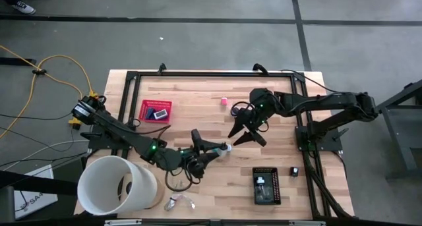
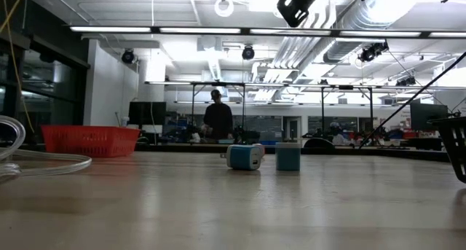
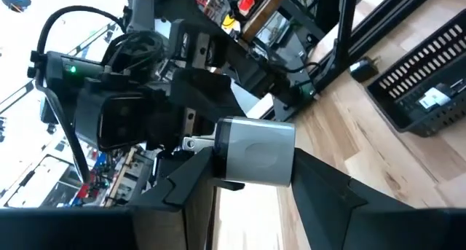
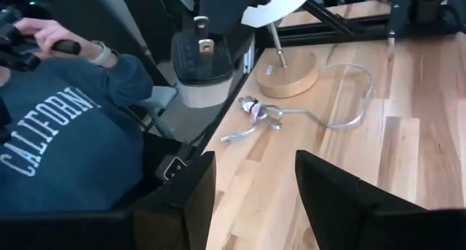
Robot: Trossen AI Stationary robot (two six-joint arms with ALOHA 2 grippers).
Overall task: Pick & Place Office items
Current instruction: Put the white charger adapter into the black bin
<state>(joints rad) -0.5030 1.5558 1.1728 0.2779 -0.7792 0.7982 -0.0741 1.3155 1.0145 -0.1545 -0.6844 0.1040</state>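
Near table centre: the left gripper [image 1: 223, 147] is clenched on a white/silver block [image 3: 255, 151], a rounded, smooth piece with metal prongs at one end, held between the two dark fingers [image 3: 191, 176].
Right gripper [image 1: 245, 129]: hangs over the middle of the table, just beyond the left one, fingers spread apart with nothing between them.
Red basket [image 1: 155, 111]: plastic mesh, rectangular, at the far left of the table, holding small blue and dark items.
Pink piece [image 1: 224, 101]: small cube alone on the bare wood, well behind both grippers.
Black tray [image 1: 266, 186]: slotted plastic, near the front right, with a few small items inside; a small black block [image 1: 295, 171] lies just beside it.
White tub [image 1: 119, 185]: big, round, smooth, at the front left corner beside the left arm.
Wire loop [image 4: 342, 97]: pale, curved, with a silvery clump [image 4: 261, 115] on the front edge.
Table [image 1: 198, 97]: light wooden planks, framed by black rails.
Person [image 4: 58, 141]: in a blue sweatshirt, seated beyond the front edge.
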